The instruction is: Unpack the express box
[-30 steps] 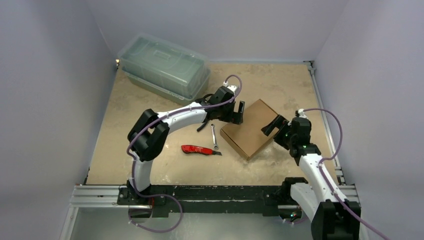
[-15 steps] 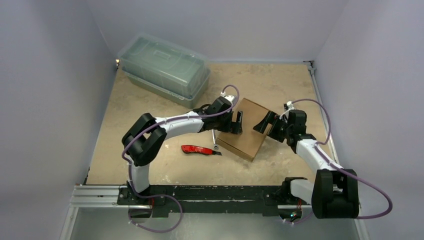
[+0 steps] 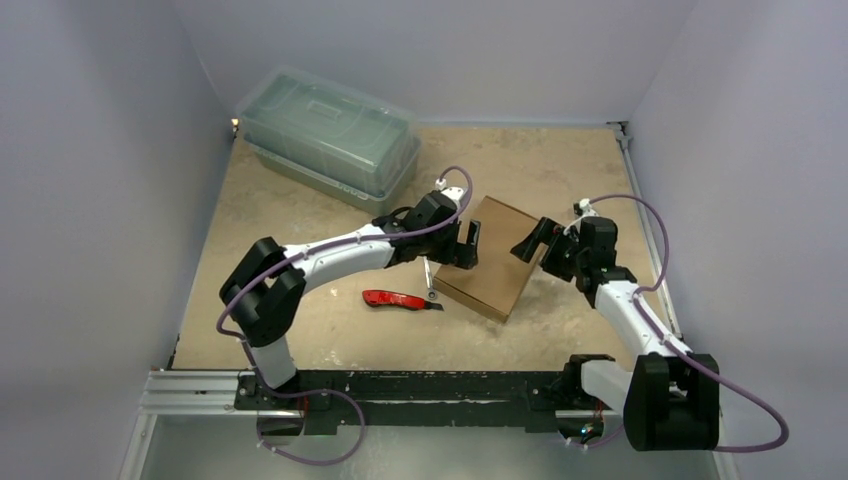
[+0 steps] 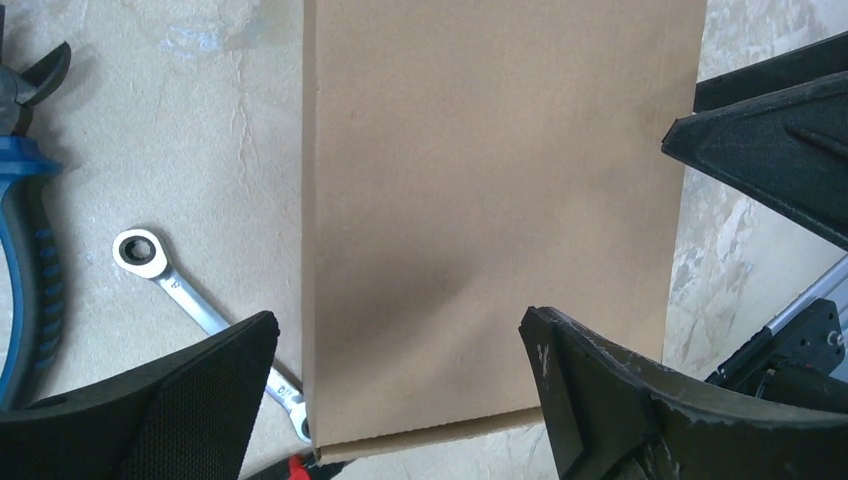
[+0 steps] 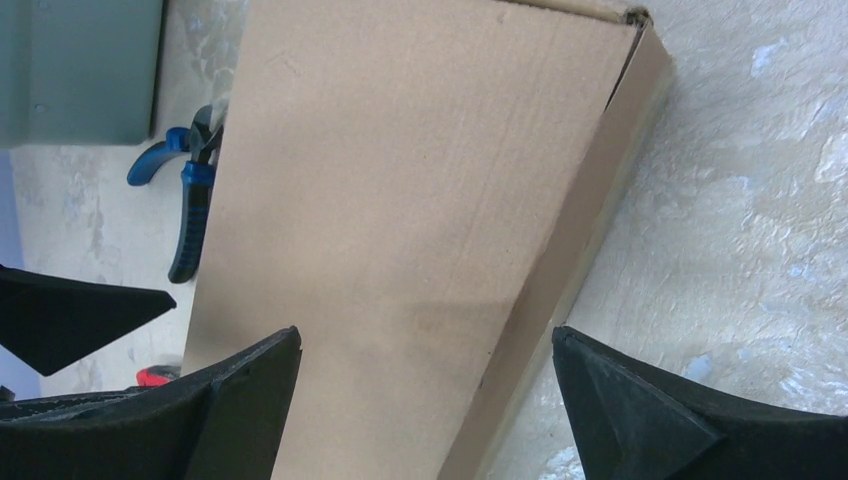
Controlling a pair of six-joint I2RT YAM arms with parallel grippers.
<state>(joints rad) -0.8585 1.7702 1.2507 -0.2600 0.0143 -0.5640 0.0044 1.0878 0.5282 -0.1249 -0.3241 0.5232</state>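
Soft even light, sharp focus

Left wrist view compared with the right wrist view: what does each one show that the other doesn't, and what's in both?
Only the left wrist view shows the ratchet wrench, lying beside the express box. Only the right wrist view shows a corner of the grey-green container. Both show the express box's plain brown top and the blue-handled pliers.

left arm, right arm: white links, black joints | cables: purple, looping | left pincer, right pincer: matte black wedge fingers, scuffed edges
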